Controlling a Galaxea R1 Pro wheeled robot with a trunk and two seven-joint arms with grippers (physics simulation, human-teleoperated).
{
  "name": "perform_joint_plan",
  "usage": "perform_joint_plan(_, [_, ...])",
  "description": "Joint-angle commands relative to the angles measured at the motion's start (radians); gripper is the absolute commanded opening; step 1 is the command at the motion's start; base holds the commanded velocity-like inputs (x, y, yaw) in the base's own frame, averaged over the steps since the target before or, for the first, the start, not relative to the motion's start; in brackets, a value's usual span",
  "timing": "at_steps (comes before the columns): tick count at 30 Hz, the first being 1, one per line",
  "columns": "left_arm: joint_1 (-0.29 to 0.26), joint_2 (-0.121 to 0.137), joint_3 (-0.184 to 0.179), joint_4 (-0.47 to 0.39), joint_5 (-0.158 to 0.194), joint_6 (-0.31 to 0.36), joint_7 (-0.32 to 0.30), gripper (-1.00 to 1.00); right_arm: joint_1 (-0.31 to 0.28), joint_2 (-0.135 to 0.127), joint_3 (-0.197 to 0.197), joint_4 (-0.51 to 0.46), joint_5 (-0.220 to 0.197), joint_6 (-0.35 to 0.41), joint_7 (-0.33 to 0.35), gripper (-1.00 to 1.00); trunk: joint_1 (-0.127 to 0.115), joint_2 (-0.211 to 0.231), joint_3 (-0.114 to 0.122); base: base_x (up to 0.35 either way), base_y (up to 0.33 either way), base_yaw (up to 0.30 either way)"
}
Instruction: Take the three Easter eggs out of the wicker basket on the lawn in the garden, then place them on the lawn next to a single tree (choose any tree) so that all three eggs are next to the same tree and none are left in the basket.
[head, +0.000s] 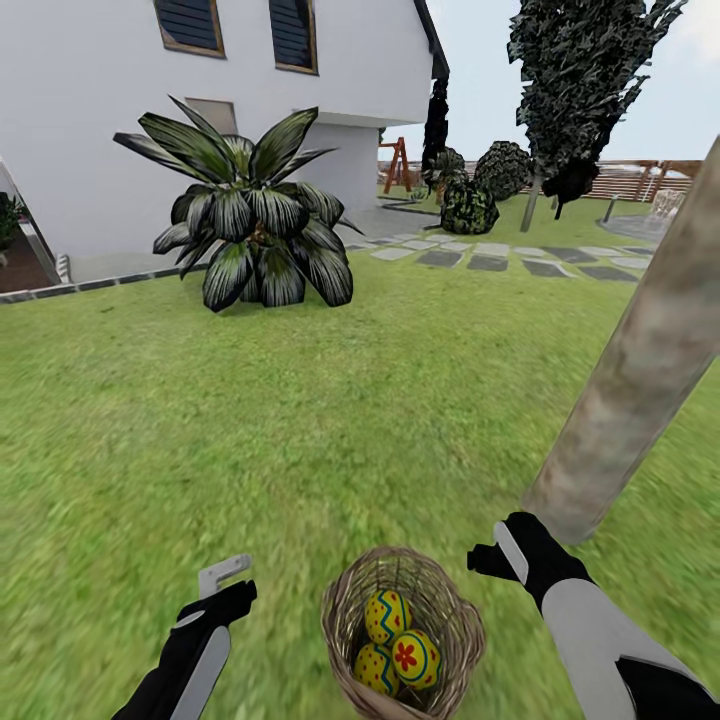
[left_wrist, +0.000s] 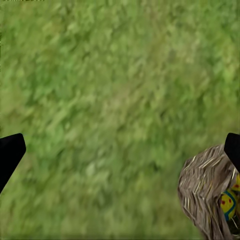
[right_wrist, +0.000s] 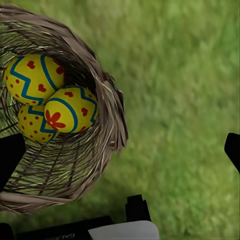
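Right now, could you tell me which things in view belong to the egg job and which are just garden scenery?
Job:
- three Easter eggs
- wicker basket
- lawn
- tree near the right gripper

Scenery:
- palm bush
- white house
- stepping stones

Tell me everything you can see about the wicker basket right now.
The wicker basket is a small round bucket of brown woven strands, standing upright and open-topped on the lawn, near the base of a tree trunk. Three yellow eggs with blue zigzags and red marks lie huddled inside. It sits between the left gripper and right gripper; neither touches it.
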Motion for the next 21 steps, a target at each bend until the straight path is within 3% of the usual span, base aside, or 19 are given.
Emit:
perform_joint_plan(1, [-0.001,0.000,-0.002,-0.001,0.010,0.002,0.009,1.00,-0.001,0.000,-0.004,-0.001,-0.001,0.004,-0.003,1.00,-0.004,0.007,0.002,0.000,0.000,0.000])
perform_joint_plan(21, [0.000,0.000,-0.002,0.004,0.009,0.002,0.010,1.00,-0.001,-0.005,-0.004,-0.001,-0.001,0.004,-0.003,1.00,-0.081,0.147,0.065,0.000,0.000,0.000])
